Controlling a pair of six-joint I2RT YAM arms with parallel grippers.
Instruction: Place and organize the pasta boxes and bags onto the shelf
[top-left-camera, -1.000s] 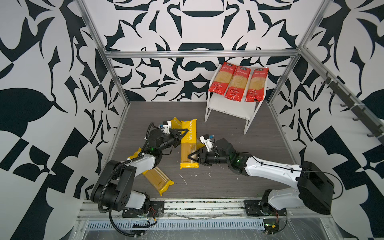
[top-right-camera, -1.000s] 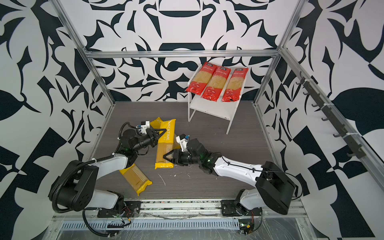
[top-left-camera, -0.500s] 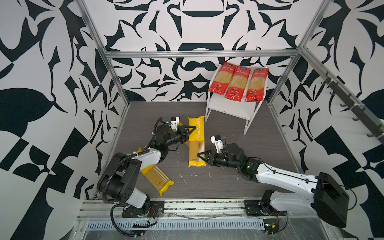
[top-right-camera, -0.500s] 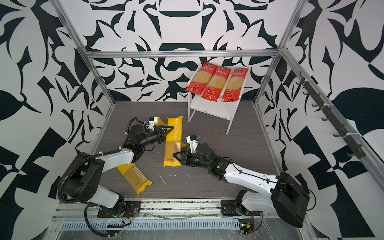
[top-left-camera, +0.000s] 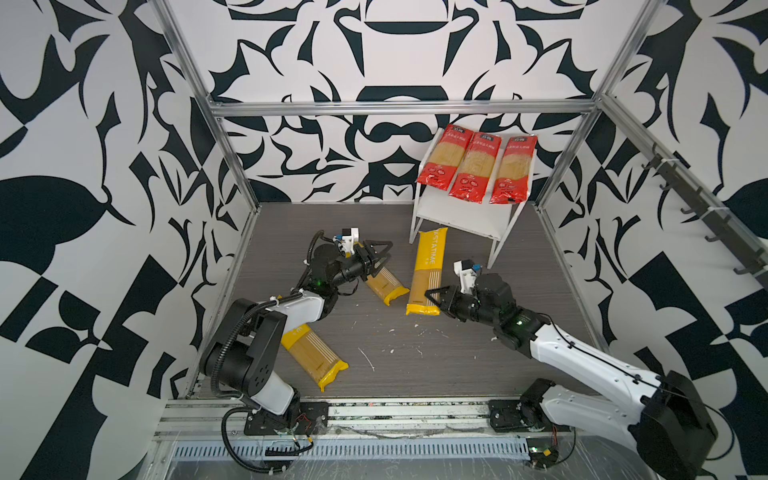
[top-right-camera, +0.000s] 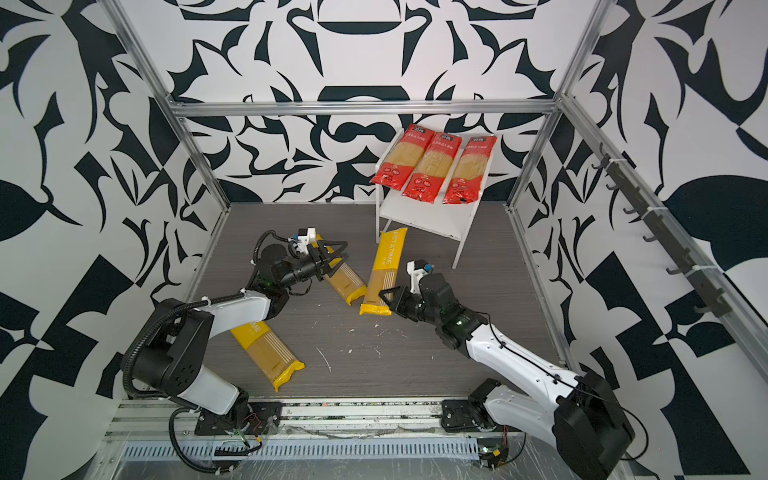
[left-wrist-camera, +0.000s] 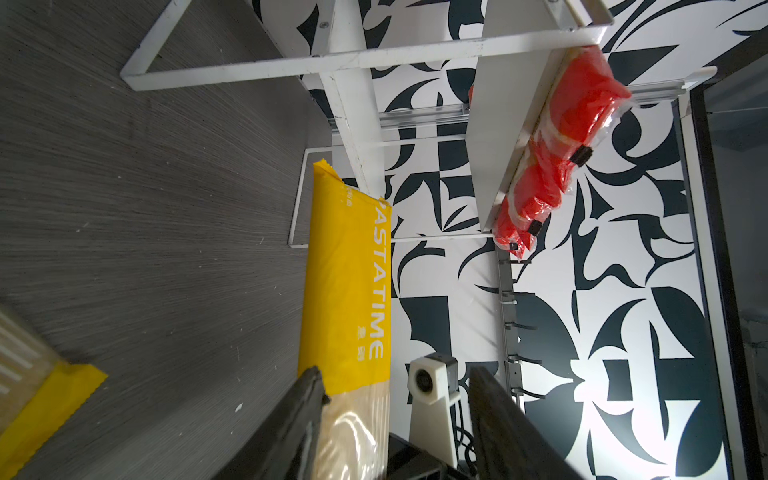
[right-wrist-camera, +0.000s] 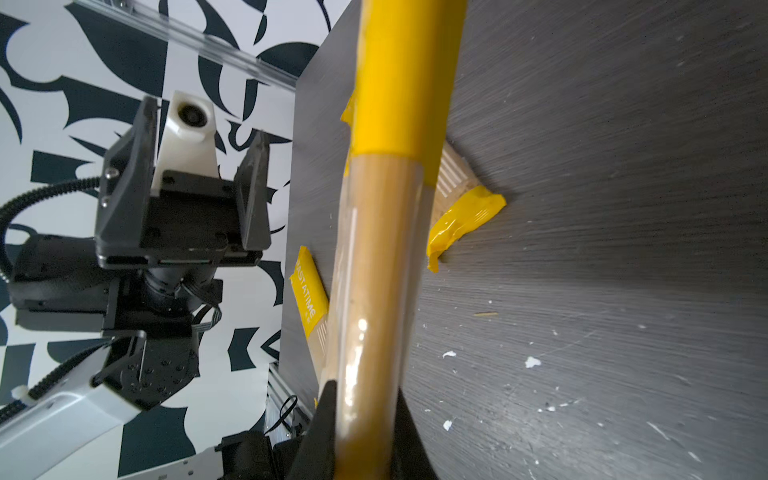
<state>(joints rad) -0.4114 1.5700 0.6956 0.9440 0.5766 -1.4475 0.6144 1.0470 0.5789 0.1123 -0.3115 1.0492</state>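
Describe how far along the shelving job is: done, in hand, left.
Done: three red packets lie on the shelf's top. In hand: the right gripper is shut on one yellow packet. Left: two yellow packets on the table; left gripper open.

A robot lab test cell: aluminium frame (top-left-camera: 399, 109) (bare extrusion), black-and-white patterned walls (top-left-camera: 83, 124), mounting rail (top-left-camera: 395, 414).

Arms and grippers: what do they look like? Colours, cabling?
Left arm and right arm: white link shells, black joints and bases, small green lights. Left gripper and right gripper: black, with triangular open-frame fingers and a white camera mount on each. Black corrugated cable loops along the left arm.
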